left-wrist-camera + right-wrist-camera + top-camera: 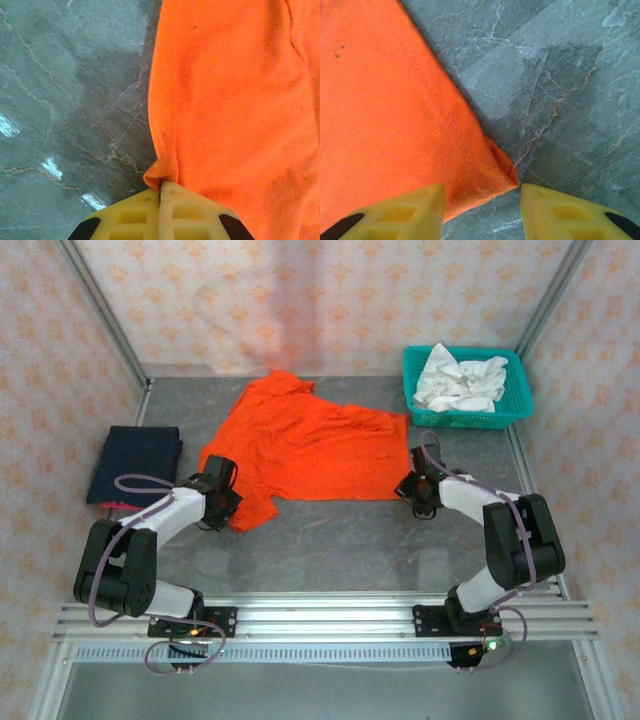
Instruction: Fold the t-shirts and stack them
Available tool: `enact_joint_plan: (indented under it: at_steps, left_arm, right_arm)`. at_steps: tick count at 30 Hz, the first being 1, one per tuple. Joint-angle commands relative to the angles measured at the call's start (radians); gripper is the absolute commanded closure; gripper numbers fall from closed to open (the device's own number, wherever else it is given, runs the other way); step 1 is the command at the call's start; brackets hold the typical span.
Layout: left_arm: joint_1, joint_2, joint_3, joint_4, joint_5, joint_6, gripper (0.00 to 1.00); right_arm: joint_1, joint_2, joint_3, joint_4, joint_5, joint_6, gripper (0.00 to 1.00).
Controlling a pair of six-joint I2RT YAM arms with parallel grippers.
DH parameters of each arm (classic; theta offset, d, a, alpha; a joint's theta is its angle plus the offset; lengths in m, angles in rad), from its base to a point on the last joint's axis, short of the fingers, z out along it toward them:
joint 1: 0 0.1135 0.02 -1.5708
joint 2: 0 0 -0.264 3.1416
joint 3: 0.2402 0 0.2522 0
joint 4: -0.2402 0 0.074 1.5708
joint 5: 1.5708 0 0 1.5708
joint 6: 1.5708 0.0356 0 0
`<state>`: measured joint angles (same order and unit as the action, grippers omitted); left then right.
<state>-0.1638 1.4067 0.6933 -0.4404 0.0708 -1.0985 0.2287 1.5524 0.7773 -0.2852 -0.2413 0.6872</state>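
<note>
Orange t-shirt (300,450) lies spread, somewhat rumpled, mid-desk towards the far edge; grey marbled desk (340,540) is bare along the near edge

Navy t-shirt (135,465) is folded flat at the left edge, apart from the orange one

Left gripper (161,192) is at the shirt's near-left corner, jaws clenched together, pinching a small fold of the orange hem

Right gripper (482,195) is at the shirt's near-right corner, released; its yellow fingers (410,210) are parted, one over the cloth, the other over bare desk, with the hem corner between them

Teal basket (465,390) sits at the far-right corner, holding crumpled white cloth (460,380)
</note>
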Motion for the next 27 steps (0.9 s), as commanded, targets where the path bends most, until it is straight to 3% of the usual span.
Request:
enact_joint_plan:
  at_steps: [1,8,11,13,16,22,27]
  left_arm:
    - [-0.008,-0.012,0.015,-0.004,-0.013,0.015,1.0]
    - [-0.007,-0.01,0.018,-0.008,-0.019,0.019,1.0]
    - [-0.008,-0.011,0.023,-0.009,-0.02,0.022,1.0]
    - [-0.007,-0.013,0.025,-0.011,-0.022,0.022,1.0]
    - [-0.008,-0.014,0.026,-0.011,-0.022,0.023,1.0]
    - [-0.008,-0.011,0.027,-0.013,-0.025,0.026,1.0]
    - [-0.007,-0.009,0.025,-0.015,-0.026,0.028,1.0]
  right_arm:
    - [0.004,0.035,0.028,0.02,0.048,0.0,0.6]
    - [0.004,0.048,0.046,0.004,0.053,-0.005,0.92]
    - [0.004,0.03,0.05,0.0,0.052,-0.005,0.96]
    - [0.004,0.016,0.051,-0.001,0.051,-0.005,0.88]
    - [0.004,-0.001,0.054,-0.012,0.063,0.004,0.69]
    - [-0.005,-0.004,0.025,0.015,0.081,0.031,0.59]
    - [-0.006,-0.004,0.025,0.042,0.051,0.026,0.58]
